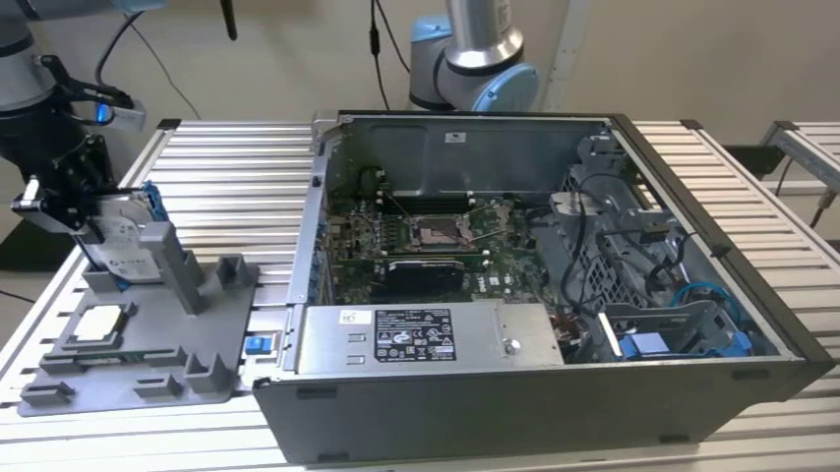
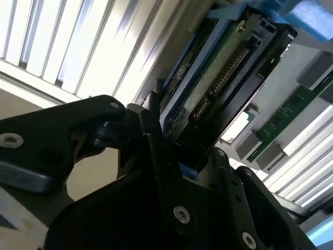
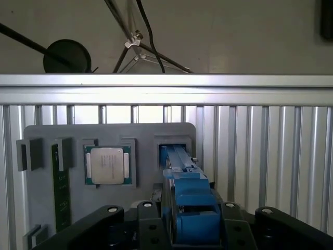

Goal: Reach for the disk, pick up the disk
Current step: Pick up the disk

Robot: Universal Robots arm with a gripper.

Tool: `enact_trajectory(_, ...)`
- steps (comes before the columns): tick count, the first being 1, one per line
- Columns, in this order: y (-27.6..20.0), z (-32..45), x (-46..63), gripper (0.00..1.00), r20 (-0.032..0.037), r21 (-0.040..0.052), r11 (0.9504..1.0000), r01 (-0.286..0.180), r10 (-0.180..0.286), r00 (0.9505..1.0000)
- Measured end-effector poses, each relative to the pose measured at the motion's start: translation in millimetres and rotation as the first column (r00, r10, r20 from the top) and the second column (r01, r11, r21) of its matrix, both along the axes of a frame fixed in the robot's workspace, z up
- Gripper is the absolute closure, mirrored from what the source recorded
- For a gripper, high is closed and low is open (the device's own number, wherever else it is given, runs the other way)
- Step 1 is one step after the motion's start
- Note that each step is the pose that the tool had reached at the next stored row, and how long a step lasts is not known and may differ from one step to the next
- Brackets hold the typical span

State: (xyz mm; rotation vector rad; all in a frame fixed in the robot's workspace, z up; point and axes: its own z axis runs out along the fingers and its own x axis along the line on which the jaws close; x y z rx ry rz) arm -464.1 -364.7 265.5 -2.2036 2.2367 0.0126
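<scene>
Gripper (image 1: 90, 221) is clamped on the disk (image 1: 125, 241), which is held upright at the grey fixture (image 1: 197, 334), far left side of the exterior view.

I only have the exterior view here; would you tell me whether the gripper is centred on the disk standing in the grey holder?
Observer: In the first wrist view the disk runs edge-on straight out from the middle of the gripper, so it looks centred.
Operator: Thank you. What is on the face turned away from me?
Observer: In the second wrist view, a green circuit board, edged by a blue rail.
Operator: Does its far end reach the holder?
Observer: Yes, in the first wrist view it enters a slot in the grey holder.
</scene>
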Motion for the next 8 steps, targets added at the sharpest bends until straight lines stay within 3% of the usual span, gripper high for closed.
enact_trajectory(8,0.0,-0.3,0.0,1.0,0.0,0.0,1.0,0.0,0.0,1.0)
